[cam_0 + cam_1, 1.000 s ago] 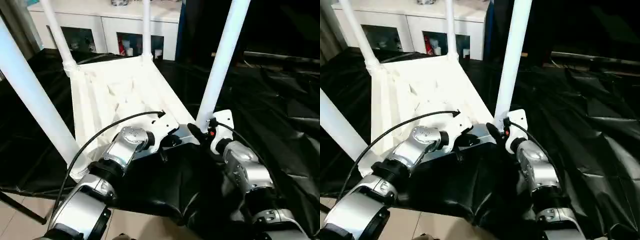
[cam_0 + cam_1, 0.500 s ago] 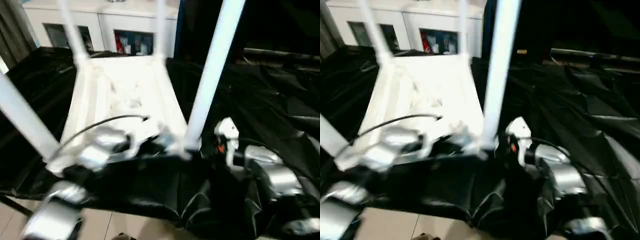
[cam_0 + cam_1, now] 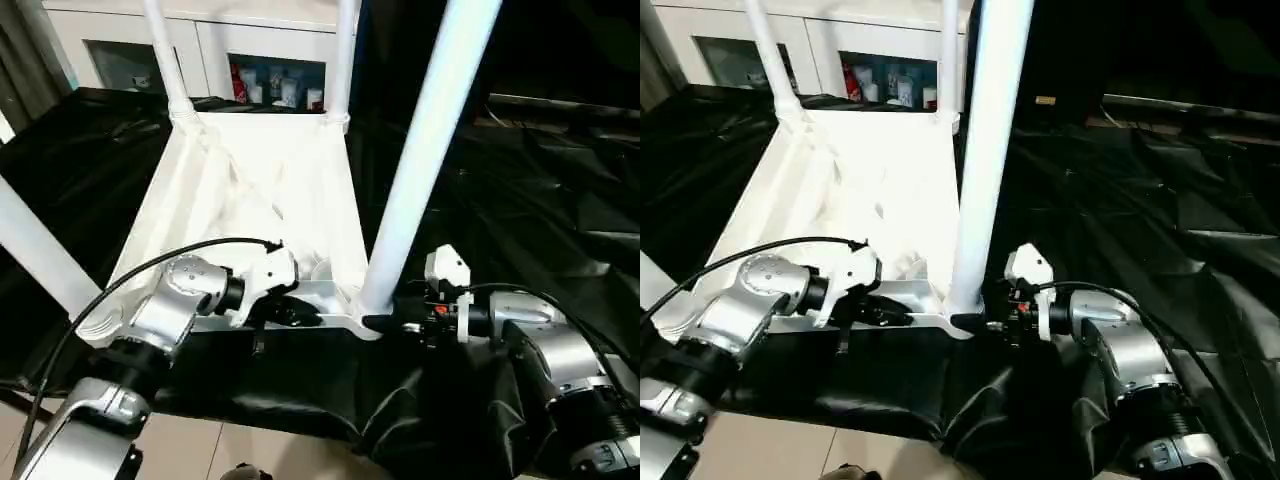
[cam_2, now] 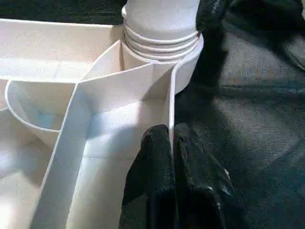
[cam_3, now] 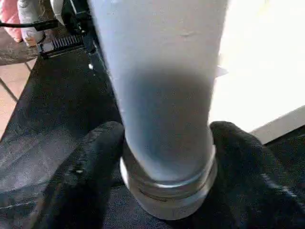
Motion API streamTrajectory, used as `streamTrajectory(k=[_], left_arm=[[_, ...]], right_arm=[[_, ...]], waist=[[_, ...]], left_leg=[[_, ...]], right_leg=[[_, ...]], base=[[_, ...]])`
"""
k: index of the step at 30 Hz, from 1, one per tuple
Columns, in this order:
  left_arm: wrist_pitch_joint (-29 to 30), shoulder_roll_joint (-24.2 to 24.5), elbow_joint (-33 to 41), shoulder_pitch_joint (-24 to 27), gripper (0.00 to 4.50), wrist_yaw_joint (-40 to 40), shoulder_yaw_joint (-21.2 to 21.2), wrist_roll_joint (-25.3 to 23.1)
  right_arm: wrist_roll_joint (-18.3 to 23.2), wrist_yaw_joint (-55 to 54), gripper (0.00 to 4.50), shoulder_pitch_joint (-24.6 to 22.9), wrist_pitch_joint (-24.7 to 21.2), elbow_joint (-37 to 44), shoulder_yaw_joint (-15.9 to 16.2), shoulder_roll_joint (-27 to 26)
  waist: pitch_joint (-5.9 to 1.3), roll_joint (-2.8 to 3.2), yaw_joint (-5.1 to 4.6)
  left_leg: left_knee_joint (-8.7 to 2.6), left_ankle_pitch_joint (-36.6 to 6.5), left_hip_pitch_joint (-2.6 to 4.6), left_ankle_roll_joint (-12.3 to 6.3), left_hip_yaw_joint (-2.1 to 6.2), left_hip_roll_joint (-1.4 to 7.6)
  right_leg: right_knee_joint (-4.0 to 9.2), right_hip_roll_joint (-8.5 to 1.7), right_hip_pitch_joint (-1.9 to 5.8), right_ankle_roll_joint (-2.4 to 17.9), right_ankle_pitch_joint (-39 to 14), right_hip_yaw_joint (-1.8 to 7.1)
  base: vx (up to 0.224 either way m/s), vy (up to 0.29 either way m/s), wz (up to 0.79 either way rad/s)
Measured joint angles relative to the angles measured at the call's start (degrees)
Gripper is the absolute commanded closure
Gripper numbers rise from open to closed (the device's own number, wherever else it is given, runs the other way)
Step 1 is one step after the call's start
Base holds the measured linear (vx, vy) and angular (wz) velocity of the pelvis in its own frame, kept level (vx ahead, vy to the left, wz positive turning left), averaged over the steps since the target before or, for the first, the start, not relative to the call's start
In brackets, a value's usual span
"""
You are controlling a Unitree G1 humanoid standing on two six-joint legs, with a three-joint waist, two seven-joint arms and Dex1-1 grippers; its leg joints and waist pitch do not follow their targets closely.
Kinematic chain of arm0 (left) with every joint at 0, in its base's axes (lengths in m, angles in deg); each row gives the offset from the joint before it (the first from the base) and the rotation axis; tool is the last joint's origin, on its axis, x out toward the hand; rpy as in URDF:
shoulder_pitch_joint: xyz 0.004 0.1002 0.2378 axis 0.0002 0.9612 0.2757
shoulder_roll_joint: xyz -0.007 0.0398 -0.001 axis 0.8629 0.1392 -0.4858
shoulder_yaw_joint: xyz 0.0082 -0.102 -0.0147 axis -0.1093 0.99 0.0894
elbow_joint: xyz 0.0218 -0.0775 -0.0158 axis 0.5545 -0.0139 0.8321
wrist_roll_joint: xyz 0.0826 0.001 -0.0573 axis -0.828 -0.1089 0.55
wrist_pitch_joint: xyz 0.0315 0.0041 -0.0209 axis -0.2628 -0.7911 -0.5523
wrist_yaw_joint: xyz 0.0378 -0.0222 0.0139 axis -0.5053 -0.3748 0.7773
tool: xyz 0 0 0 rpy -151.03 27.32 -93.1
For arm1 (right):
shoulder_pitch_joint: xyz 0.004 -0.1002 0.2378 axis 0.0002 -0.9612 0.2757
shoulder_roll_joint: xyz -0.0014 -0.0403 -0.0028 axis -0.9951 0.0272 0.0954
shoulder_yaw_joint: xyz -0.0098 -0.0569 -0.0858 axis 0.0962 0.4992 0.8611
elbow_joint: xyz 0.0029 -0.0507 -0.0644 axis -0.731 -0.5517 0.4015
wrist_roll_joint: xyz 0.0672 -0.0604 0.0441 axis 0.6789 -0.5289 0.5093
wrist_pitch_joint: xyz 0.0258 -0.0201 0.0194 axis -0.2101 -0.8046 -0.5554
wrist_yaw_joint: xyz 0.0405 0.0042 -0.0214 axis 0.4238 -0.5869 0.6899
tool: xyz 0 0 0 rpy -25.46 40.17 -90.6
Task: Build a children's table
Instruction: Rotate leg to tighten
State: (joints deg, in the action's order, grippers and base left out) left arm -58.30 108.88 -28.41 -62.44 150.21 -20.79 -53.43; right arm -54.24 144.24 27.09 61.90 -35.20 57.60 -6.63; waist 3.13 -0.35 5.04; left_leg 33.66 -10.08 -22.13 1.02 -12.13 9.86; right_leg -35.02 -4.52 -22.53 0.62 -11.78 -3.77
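The tabletop (image 3: 270,200) lies underside up on my black-draped counter (image 3: 520,180), legs standing in its corner sockets. My left claw (image 4: 170,143) pinches the near rim wall, and my right claw (image 5: 164,143) clasps the base of the near right leg (image 3: 420,150).

Head pair looked forward and down from above the forearms, a small sideways offset apart — both took in the upturned tabletop (image 3: 262,190), the near leg (image 3: 420,150), the black-draped table (image 3: 1160,200) and white cabinets (image 3: 240,50) behind. Left wrist sat very close, aimed along its fingers (image 4: 157,181) at the tabletop's rim and a corner socket (image 4: 162,43). Right wrist looked from nearest of all at the leg's base (image 5: 167,143) — the same corner shared with the head views.
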Motion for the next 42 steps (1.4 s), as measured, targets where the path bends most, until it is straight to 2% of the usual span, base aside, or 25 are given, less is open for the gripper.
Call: streamTrajectory(k=[1, 6, 9, 13, 16, 20, 22, 25, 26, 27, 28, 33, 39, 42], left_arm=[[0.04, -0.02, 0.00, 0.00, 4.50, 0.01, 0.00, 0.02], [0.26, -1.05, -0.69, -0.19, 4.50, -2.29, 0.11, -0.35], [0.56, -4.78, -4.67, -2.74, 4.50, -9.49, 0.25, -2.51], [1.46, -10.56, -11.65, -6.77, 4.50, -20.23, 0.57, -5.08], [1.76, -14.31, -16.53, -9.73, 4.50, -26.56, 0.75, -6.31], [1.62, -16.10, -19.32, -11.24, 4.50, -28.91, 1.15, -6.56], [1.24, -16.15, -19.60, -11.31, 4.50, -28.81, 1.25, -6.55], [0.51, -15.65, -19.50, -11.26, 4.50, -26.93, 1.26, -6.54], [0.42, -15.50, -19.45, -11.26, 4.50, -26.44, 1.26, -6.52], [0.39, -15.11, -19.01, -11.10, 4.50, -25.62, 1.23, -6.49], [0.27, -14.25, -18.09, -10.67, 4.50, -23.87, 1.19, -6.32], [-1.14, -9.52, -12.94, -7.43, 4.50, -14.93, 0.84, -4.94], [-1.52, -5.02, -5.16, -2.85, 4.50, -4.43, -0.73, -2.66], [-1.27, -3.41, -2.01, -1.05, 4.50, -1.14, -1.33, -1.73]], right_arm=[[0.03, 0.04, 1.83, -0.02, -0.13, 0.06, -0.01, 0.00], [-0.14, -3.13, 1.95, -1.10, -0.22, 0.60, -1.01, -0.91], [-1.71, -12.42, 1.98, -0.39, -0.14, -2.11, -3.32, -3.91], [-3.13, -27.54, 1.99, 1.65, -0.80, -6.31, -6.90, -9.80], [-4.18, -36.56, 1.99, 3.30, -0.94, -8.33, -8.62, -13.36], [-5.13, -40.90, 1.99, 3.62, -0.38, -8.71, -9.28, -15.01], [-5.31, -40.86, 1.43, 3.51, 0.58, -9.05, -9.64, -15.33], [-4.68, -37.44, 1.24, 3.13, 1.07, -8.69, -9.65, -14.29], [-4.63, -36.45, 1.03, 2.96, 1.25, -8.61, -9.65, -14.05], [-4.64, -35.23, 1.03, 2.86, 1.29, -8.35, -9.34, -13.35], [-4.64, -32.25, 0.82, 2.49, 1.29, -7.64, -8.28, -11.62], [-3.53, -19.37, 0.79, 0.54, 0.98, -4.03, -4.81, -5.45], [-2.15, -4.78, 0.79, -1.08, 0.46, 0.48, -0.86, 1.39], [-2.00, -1.06, 0.79, -1.14, 0.48, 1.28, 0.78, 1.82]], waist=[[0.00, 0.00, 0.01], [-0.02, -0.01, -0.02], [-0.07, -0.14, -0.37], [-0.03, -0.20, -1.51], [-0.06, -0.15, -1.62], [-0.22, 0.11, -1.61], [-0.27, 0.19, -1.58], [-0.27, 0.20, -1.47], [-0.27, 0.20, -1.45], [-0.26, 0.21, -1.44], [-0.26, 0.21, -1.42], [-0.23, 0.25, -1.39], [-0.20, 0.26, 0.11], [-0.18, 0.25, 0.28]], left_leg=[[0.01, 0.00, -0.01, 0.00, -0.01, 0.00], [0.08, 0.00, 0.06, 0.00, -0.02, 0.00], [0.23, 0.08, 0.25, 0.09, -0.01, 0.02], [0.24, 0.09, 0.89, 0.13, 0.02, 0.00], [0.24, 0.09, 0.96, 0.13, 0.03, -0.05], [0.23, 0.09, 0.95, 0.12, 0.02, -0.10], [0.19, 0.08, 0.95, 0.12, 0.03, -0.10], [0.08, 0.08, 0.92, 0.12, 0.03, -0.07], [0.04, 0.08, 0.92, 0.12, 0.03, -0.07], [0.00, 0.08, 0.91, 0.12, 0.03, -0.07], [-0.06, 0.09, 0.87, 0.13, 0.03, -0.06], [-0.16, 0.08, 0.75, 0.13, 0.03, -0.02], [-0.15, 0.06, 0.69, 0.11, 0.02, -0.02], [-0.13, 0.06, 0.69, 0.12, 0.01, 0.00]], right_leg=[[-0.01, 0.00, -0.01, 0.00, 0.00, 0.01], [-0.06, 0.00, 0.05, 0.02, 0.02, 0.03], [-0.15, 0.00, 0.15, 0.23, 0.21, 0.05], [0.06, -0.01, 0.68, -0.07, 0.06, 0.05], [0.16, -0.04, 0.75, -0.09, 0.05, 0.08], [0.23, -0.04, 0.87, -0.06, 0.08, 0.13], [0.23, -0.04, 0.89, 0.00, 0.13, 0.12], [0.19, -0.04, 0.82, 0.07, 0.20, 0.06], [0.18, -0.04, 0.82, 0.14, 0.24, 0.06], [0.17, -0.04, 0.77, 0.14, 0.24, 0.05], [0.17, -0.04, 0.73, 0.13, 0.23, 0.03], [0.13, -0.02, 0.57, 0.02, 0.16, -0.02], [0.18, -0.02, 0.55, 0.03, 0.13, -0.02], [0.14, -0.02, 0.54, 0.03, 0.13, -0.03]], base=[[0.000, 0.000, 0.00], [0.000, 0.000, 0.00], [0.000, 0.000, 0.00], [0.000, 0.000, 0.00], [0.000, 0.000, 0.00], [0.000, 0.000, 0.00], [0.000, 0.000, 0.00], [0.000, 0.000, 0.00], [0.000, 0.000, 0.00], [0.000, 0.000, 0.00], [0.000, 0.000, 0.00], [0.000, 0.000, 0.00], [0.000, 0.000, 0.00], [0.000, 0.000, 0.00]])
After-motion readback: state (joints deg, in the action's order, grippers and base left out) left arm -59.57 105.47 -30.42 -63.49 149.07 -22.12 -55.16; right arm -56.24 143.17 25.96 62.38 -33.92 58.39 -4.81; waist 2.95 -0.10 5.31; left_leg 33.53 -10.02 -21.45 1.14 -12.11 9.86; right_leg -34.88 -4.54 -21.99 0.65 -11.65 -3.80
